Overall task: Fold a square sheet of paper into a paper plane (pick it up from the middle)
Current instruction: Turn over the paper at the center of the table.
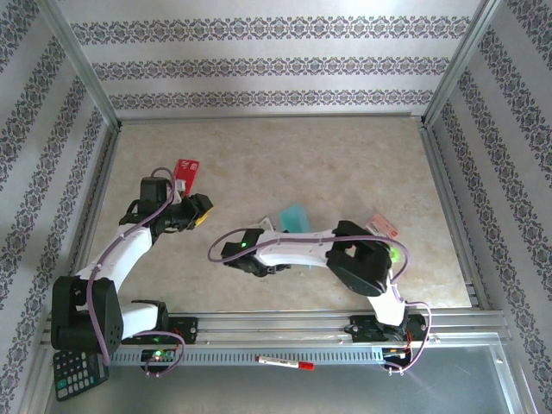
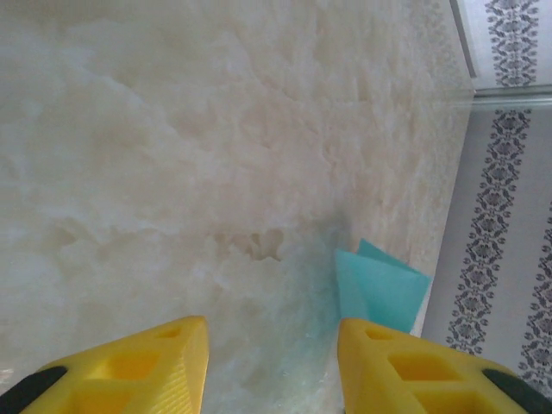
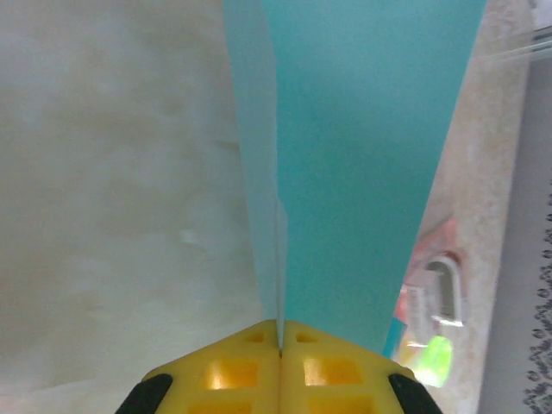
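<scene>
Paper (image 3: 362, 155): light teal, creased into a narrow tapering shape with a fold running lengthwise. It is near the middle of the table and seems to be lifted off it by its narrow end.
Right gripper (image 3: 279, 332): yellow fingers pressed together on the paper's narrow end, right at the fold. This probably keeps the layers from springing apart.
Left gripper (image 2: 269, 332): fingers apart with nothing between them, over bare table to the left of the paper and not touching it. It looks free to come in for the next crease.
Table (image 1: 345, 155): beige, marbled and smooth, so I would expect thin paper to slide on it easily.
Room: striped patterned wallpaper on three sides, with metal rails along the edges.
Clutter: a red packet (image 1: 185, 172) lies beyond the left gripper and a small packet (image 1: 384, 227) lies by the right arm. A calculator (image 1: 79, 373) and a pen (image 1: 285, 363) sit at the near edge, all apart from the paper.
</scene>
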Controlling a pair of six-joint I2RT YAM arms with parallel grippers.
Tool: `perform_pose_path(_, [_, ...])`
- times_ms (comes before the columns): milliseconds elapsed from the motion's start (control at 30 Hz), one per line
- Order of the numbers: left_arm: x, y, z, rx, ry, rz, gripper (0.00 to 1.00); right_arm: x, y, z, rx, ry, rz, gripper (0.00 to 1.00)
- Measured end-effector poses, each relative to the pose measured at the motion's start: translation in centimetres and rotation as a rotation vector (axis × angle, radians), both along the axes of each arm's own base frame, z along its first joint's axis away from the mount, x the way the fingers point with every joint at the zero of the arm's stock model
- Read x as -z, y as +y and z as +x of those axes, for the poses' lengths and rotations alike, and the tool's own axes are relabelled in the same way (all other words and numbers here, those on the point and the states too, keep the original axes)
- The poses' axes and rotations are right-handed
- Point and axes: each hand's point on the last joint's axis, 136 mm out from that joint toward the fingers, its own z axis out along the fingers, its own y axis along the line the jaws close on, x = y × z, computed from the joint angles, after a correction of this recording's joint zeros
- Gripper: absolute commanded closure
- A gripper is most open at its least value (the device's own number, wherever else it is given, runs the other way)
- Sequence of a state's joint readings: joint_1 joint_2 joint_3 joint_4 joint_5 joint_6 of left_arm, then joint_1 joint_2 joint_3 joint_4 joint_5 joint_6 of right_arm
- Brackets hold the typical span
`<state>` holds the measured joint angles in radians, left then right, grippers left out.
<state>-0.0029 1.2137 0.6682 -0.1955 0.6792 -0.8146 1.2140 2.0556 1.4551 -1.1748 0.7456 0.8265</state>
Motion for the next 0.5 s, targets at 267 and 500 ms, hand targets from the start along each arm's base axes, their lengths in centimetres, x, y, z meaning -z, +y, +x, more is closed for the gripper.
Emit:
perform_pose_path(267, [0.0, 2.2, -1.1, -0.064, 0.003, 0.006, 0.52, 1.0, 6.8, -1.2, -0.023, 0.089, 0.264, 0.73])
perform_pose_path(500, [-2.2, -1.4, -4.0, 0.033, -0.057, -0.037, 0.6, -4.8, 7.8, -2.9, -0.077, 0.19, 0.731, 0.67])
